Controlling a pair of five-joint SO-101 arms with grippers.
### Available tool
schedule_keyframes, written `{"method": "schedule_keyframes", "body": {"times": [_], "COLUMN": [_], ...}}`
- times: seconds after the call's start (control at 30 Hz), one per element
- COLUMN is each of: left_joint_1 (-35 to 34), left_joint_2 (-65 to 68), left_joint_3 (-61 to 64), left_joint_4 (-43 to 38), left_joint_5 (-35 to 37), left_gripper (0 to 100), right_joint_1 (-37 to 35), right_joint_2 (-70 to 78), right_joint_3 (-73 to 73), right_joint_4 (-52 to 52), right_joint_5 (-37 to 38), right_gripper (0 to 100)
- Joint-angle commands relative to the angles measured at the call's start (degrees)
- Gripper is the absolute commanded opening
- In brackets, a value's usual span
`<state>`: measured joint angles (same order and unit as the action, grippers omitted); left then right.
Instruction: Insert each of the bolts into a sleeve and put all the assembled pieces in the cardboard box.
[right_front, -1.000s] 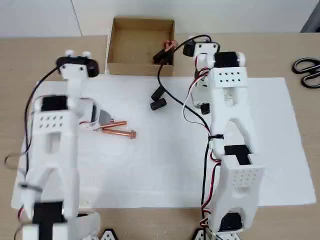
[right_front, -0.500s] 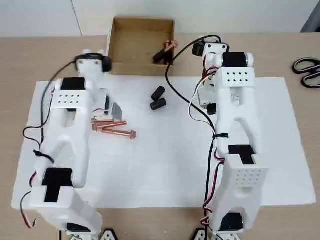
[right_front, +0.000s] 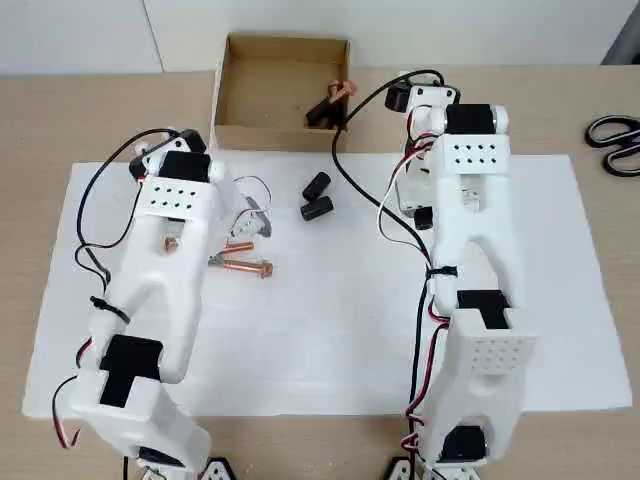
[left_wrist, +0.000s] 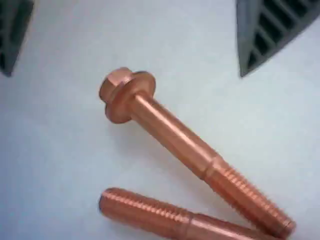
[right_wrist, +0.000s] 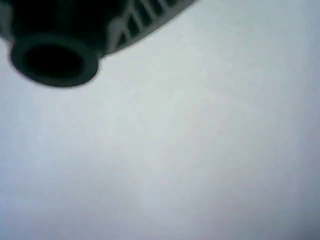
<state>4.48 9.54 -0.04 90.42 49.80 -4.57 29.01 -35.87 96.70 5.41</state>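
Observation:
Three copper bolts lie side by side on the white paper, one with a flanged head (right_front: 245, 267) (left_wrist: 170, 135) and two beside it (right_front: 238, 246) (left_wrist: 150, 215). My left gripper (right_front: 245, 228) (left_wrist: 127, 60) hangs open just above them, and its grey fingers (left_wrist: 270, 30) straddle the headed bolt. Two black sleeves (right_front: 317, 185) (right_front: 318, 208) lie loose near the paper's far middle. My right gripper (right_front: 415, 215) (right_wrist: 60, 30) is shut on a third black sleeve (right_wrist: 52, 62), held over bare paper. The cardboard box (right_front: 218, 90) at the back holds assembled pieces (right_front: 330, 100) in its right corner.
Black scissors (right_front: 615, 140) lie on the wooden table at the far right. The white paper (right_front: 330, 340) covers the work area, with open room between the two arms and toward the front. Cables trail from both arms near the sleeves.
My left arm has swung right and toward the bolts, bringing its open gripper over them. The right arm shifted slightly right a second ago and has stayed put since.

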Motion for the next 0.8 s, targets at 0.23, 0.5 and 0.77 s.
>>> {"method": "schedule_keyframes", "body": {"times": [0.23,0.5,0.77], "left_joint_1": [-10.37,-14.86,-14.95], "left_joint_2": [-0.79,9.05,11.43], "left_joint_3": [-0.75,-0.92,-1.10], "left_joint_4": [-2.99,-6.77,-10.37], "left_joint_5": [12.31,16.00,16.09], "left_gripper": [27,27,27], "right_joint_1": [-0.04,-0.04,-0.04], "right_joint_2": [-4.00,-4.00,-4.00], "right_joint_3": [-0.18,-0.18,-0.18], "right_joint_4": [0.31,0.31,0.31], "right_joint_5": [-0.53,-2.02,-2.02], "right_gripper": [0.3,0.3,0.3]}}
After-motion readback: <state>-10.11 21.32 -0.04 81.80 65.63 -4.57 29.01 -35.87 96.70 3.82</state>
